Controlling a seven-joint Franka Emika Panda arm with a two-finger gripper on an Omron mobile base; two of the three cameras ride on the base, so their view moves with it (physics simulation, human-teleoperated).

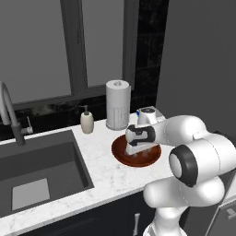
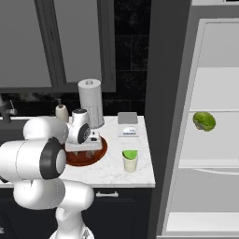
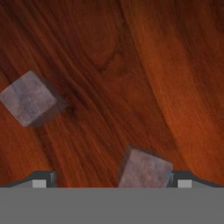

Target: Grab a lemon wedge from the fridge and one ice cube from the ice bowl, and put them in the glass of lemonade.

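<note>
My end effector (image 3: 111, 183), spread wide and holding nothing, hangs low inside the ice bowl (image 3: 144, 65), one ice cube (image 3: 144, 170) sitting between its tips (nearer the right one).

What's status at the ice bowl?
Gripper open, low inside reddish-brown wooden ice bowl. Grey ice cube between fingertips, ungripped. Second cube apart, clear.

Two ice cubes (image 3: 29, 104) in one ice bowl (image 1: 120, 153) (wooden), one glass of lemonade (image 2: 130, 162), one soap bottle (image 1: 86, 120), one green fruit (image 2: 204, 121).
</note>
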